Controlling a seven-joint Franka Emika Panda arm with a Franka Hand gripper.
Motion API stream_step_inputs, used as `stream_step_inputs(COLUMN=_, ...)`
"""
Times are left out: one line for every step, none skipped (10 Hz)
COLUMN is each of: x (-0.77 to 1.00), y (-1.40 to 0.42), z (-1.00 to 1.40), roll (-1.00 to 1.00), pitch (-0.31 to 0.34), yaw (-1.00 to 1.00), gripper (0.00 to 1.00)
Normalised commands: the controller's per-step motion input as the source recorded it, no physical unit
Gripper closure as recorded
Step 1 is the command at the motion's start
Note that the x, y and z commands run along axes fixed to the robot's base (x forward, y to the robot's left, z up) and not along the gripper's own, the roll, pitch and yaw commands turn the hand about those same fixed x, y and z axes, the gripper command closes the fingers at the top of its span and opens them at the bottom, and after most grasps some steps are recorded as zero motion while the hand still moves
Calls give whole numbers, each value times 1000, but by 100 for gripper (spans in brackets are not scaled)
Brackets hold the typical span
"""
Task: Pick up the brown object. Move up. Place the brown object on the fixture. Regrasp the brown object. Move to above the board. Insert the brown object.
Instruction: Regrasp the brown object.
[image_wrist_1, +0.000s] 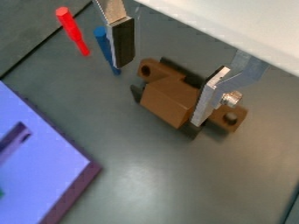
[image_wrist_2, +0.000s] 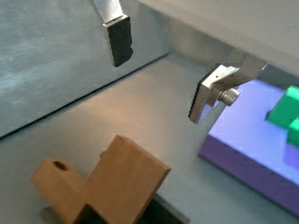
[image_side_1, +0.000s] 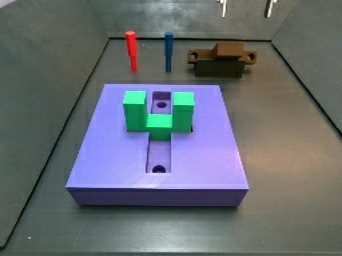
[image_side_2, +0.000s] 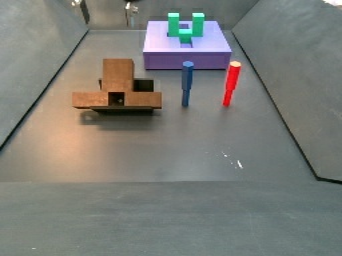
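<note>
Fingers (image_wrist_1: 118, 35) of the gripper (image_wrist_1: 167, 68) are seen spread well apart in both wrist views, with nothing clamped between the dark pads. The gripper (image_wrist_2: 160, 68) is held above the floor, over the brown object (image_wrist_1: 176, 99); in a side view only its fingertips (image_side_1: 222, 8) are seen at the upper edge of the frame, above the far end of the workspace.

The brown object (image_side_2: 118, 88) is resting on the dark fixture (image_side_2: 123, 108), which is mostly covered by it, on the grey floor well apart from the board (image_side_1: 158, 145). A round hole is visible near one end of the brown object (image_wrist_2: 100, 185).

The lavender board (image_side_2: 186, 48) is lying flat, and a green U-shaped block (image_side_1: 158, 111) is seated on it astride the central groove, near the middle. Round holes are visible in the groove.

A red peg (image_side_1: 132, 50) and a blue peg (image_side_1: 168, 51) are standing upright side by side between the board and the back wall, near the brown object (image_side_1: 222, 59).
</note>
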Motion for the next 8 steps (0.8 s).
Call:
stream_step_inputs(x=6, y=-154, z=51, roll=1000, pitch=-100, yaw=157, gripper=0)
stream_step_inputs(x=14, y=-151, z=49, roll=1000, pitch=-94, yaw=157, gripper=0)
stream_step_inputs(x=17, y=-151, z=49, roll=1000, pitch=-89, yaw=160, gripper=0)
stream_step_inputs(x=29, y=-146, z=49, roll=1000, pitch=-74, yaw=166, gripper=0)
stream_step_inputs(x=131, y=-49, z=34, roll=1000, pitch=0, yaw=186, gripper=0)
stream_step_inputs(x=129, y=-34, z=14, roll=1000, pitch=0, yaw=189, gripper=0)
stream_step_inputs(x=149, y=0, z=0, roll=1000, pitch=0, yaw=189, gripper=0)
stream_step_inputs(x=137, y=9, z=0, roll=1000, pitch=0, yaw=209, gripper=0)
